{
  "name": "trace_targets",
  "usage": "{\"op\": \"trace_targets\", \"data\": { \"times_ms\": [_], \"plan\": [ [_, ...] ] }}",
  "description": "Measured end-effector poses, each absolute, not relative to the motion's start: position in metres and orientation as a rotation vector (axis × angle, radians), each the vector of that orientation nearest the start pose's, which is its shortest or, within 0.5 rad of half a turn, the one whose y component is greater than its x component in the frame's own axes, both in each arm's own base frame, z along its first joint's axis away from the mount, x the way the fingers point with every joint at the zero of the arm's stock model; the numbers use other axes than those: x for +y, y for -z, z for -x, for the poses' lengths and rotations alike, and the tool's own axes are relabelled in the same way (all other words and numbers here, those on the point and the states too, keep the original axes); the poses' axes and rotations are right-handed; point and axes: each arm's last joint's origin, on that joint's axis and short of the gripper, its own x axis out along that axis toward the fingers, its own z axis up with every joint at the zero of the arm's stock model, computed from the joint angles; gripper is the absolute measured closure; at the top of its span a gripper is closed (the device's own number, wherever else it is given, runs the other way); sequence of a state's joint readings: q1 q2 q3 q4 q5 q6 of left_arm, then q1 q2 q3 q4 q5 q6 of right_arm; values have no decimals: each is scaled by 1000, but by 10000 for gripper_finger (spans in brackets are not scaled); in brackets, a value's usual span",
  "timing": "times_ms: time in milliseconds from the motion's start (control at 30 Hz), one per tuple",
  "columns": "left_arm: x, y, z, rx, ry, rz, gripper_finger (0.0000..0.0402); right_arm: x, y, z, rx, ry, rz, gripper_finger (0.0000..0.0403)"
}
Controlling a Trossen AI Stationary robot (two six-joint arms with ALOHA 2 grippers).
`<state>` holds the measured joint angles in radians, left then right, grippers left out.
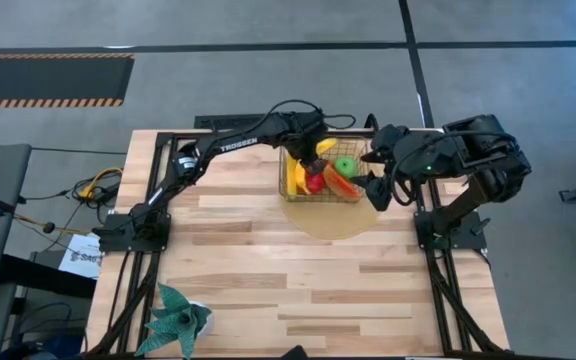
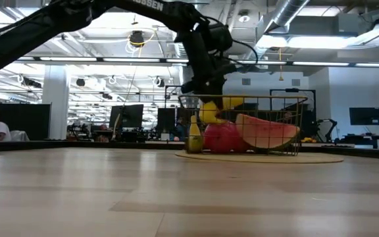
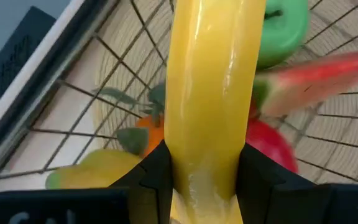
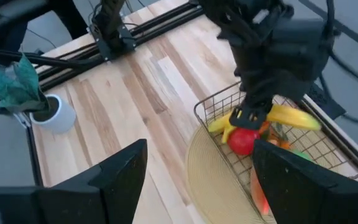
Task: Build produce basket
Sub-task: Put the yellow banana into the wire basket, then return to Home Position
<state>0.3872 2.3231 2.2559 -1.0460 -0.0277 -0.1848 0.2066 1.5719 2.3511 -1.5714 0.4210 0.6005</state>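
The gold wire basket (image 1: 293,180) stands on a round tan mat (image 1: 338,222) at the table's far middle. It holds a green apple (image 1: 345,165), a red apple (image 1: 315,183), a red wedge-shaped piece (image 1: 341,184), an orange cluster with leaves (image 3: 143,132) and a yellow piece (image 3: 98,171). My left gripper (image 1: 313,140) is over the basket's far left part, shut on a yellow banana (image 3: 210,81). My right gripper (image 1: 376,190) is open and empty just right of the basket. My left gripper pinches the banana's two sides (image 3: 207,158) between its two fingers (image 3: 154,174). It comes from above, slanting down into the basket. The banana reaches out past the fingertips, over the other produce; it also shows in the right wrist view (image 4: 294,117). Whether it rests on anything, I cannot tell.
A teal spiky-leaved plant in a white pot (image 1: 180,318) stands at the table's near left corner. Bare wooden table (image 1: 298,280) lies between the mat and the near edge. Black frame rails (image 1: 128,290) run along the left and right sides.
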Motion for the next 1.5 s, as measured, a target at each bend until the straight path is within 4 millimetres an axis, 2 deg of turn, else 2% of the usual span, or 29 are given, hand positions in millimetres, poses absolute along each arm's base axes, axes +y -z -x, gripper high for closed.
{"op": "trace_targets", "data": {
  "times_ms": [200,467,533,667,767,967,1200,1300,1400,1500],
  "plan": [
    [186,-228,-460,1143,-429,404,300,33,-515,-216,667,408,-298,97],
    [183,-230,-461,1154,-410,369,299,33,-515,-216,668,406,-293,97],
    [183,-233,-461,1143,-397,363,272,33,-515,-216,668,407,-293,97],
    [178,-233,-463,1143,-387,347,183,33,-515,-216,668,406,-293,97],
    [175,-233,-465,1143,-379,343,132,33,-515,-216,668,406,-293,97],
    [173,-237,-464,1150,-365,380,83,33,-515,-216,668,406,-293,97],
    [158,-270,-451,1175,-309,397,83,33,-516,-215,667,406,-264,103],
    [142,-298,-438,1178,-317,311,90,31,-517,-213,652,438,-203,124],
    [117,-331,-424,1159,-338,196,99,28,-520,-209,619,504,-138,170],
    [93,-361,-408,1118,-380,82,109,25,-524,-200,589,542,-103,249]
  ]
}}
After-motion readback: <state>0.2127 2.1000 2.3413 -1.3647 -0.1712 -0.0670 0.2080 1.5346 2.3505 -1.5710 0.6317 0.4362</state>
